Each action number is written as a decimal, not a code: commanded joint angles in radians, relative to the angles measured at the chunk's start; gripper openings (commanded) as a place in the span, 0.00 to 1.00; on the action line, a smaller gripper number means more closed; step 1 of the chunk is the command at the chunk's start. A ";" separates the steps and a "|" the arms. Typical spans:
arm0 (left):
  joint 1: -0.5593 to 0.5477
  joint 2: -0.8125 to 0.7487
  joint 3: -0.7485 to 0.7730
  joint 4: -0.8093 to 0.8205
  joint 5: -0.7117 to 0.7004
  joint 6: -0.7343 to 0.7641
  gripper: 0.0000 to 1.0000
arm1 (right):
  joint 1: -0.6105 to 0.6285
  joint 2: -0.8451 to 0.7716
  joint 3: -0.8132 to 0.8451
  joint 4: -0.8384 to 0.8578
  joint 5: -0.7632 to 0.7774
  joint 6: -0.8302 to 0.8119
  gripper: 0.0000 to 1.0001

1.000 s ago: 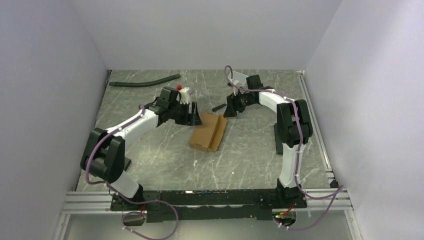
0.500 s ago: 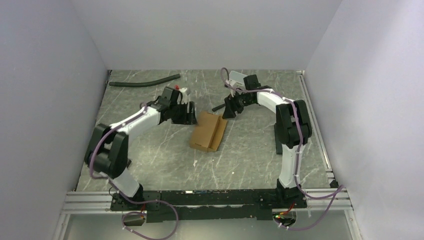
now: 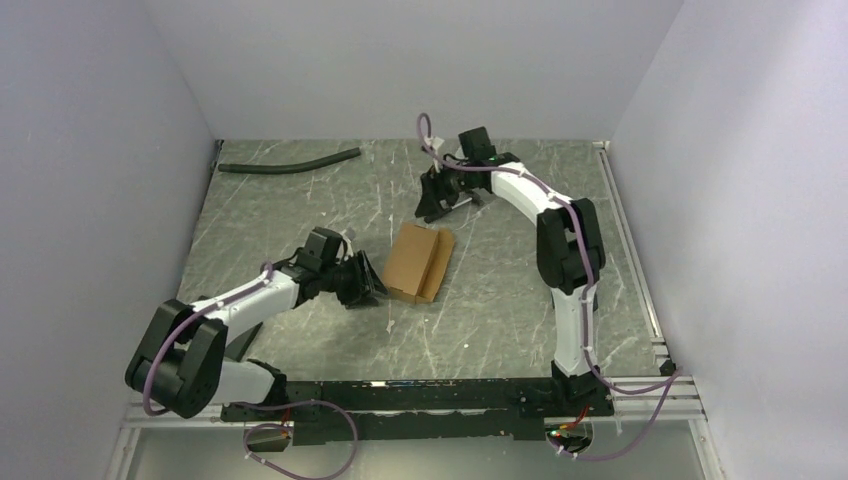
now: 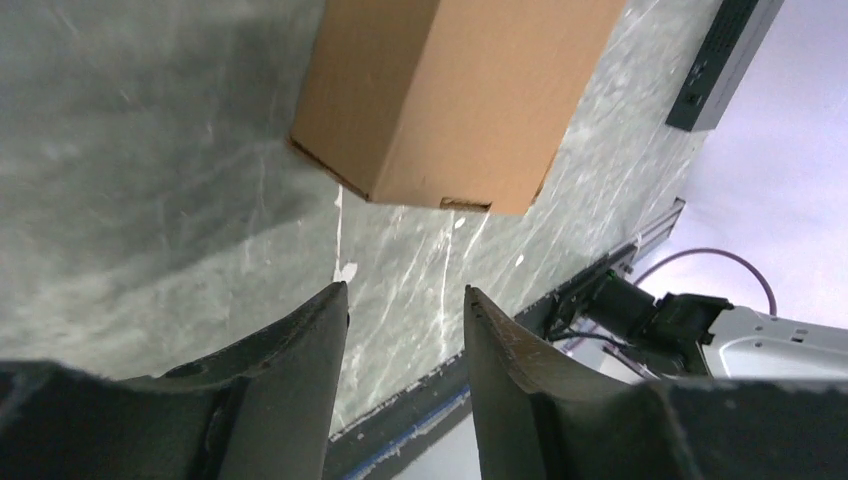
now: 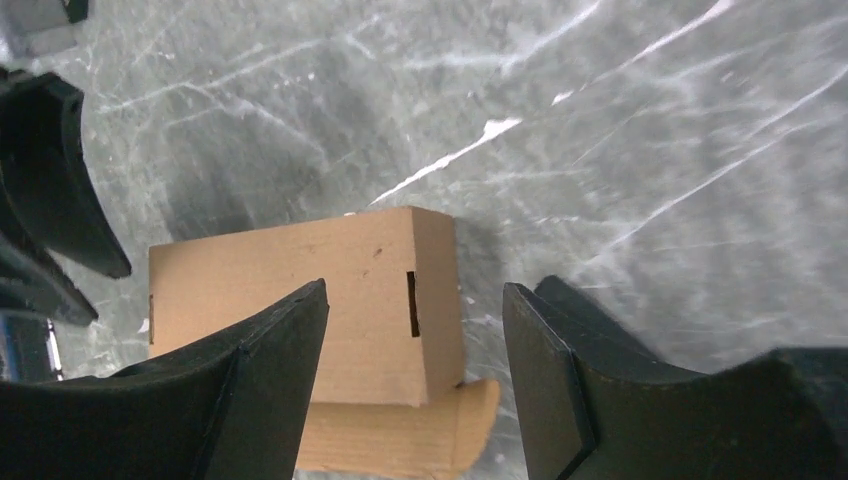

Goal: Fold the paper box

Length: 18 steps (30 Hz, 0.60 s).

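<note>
Grey marbled bench [image 3: 480, 330], white walls around. The box [image 3: 412, 262] lies mid-bench, touched by neither arm, one flap [image 5: 400, 440] unclosed. The left pincer [image 3: 367, 287] crouches low beside its near-left corner, jaws parted and empty. The right pincer [image 3: 438, 200] hangs beyond the far end, tilted down, released, likely lining up on the flap.

The desk [image 3: 280, 220] has a flat grey stone-pattern top with white streaks. A metal rail [image 3: 652, 320] runs along its right edge. One brown cardboard box [image 3: 412, 262] lies near the middle of the desk as an oblong carton, long sides flat on the surface, with a loose tabbed flap [image 5: 400, 440] resting on the desk beside it. A black hose [image 3: 290, 162] lies along the far left, well apart from the box. A flat black slab [image 4: 722, 60] lies beyond the box, not touching it.
</note>
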 commanded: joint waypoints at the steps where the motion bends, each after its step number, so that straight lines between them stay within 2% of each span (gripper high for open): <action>1: -0.030 0.029 0.003 0.138 0.070 -0.130 0.52 | 0.008 0.071 0.047 -0.067 0.045 0.045 0.67; 5: -0.037 0.088 0.005 0.172 0.061 -0.161 0.53 | 0.016 0.091 0.042 -0.086 0.047 0.049 0.61; 10: -0.037 0.156 0.045 0.113 -0.002 -0.157 0.53 | 0.025 0.077 0.003 -0.102 0.040 0.040 0.50; 14: -0.033 0.216 0.109 0.041 -0.060 -0.112 0.51 | 0.023 0.014 -0.080 -0.078 0.065 0.059 0.33; 18: -0.013 0.270 0.212 -0.028 -0.114 -0.030 0.50 | 0.015 -0.083 -0.229 -0.026 0.095 0.101 0.28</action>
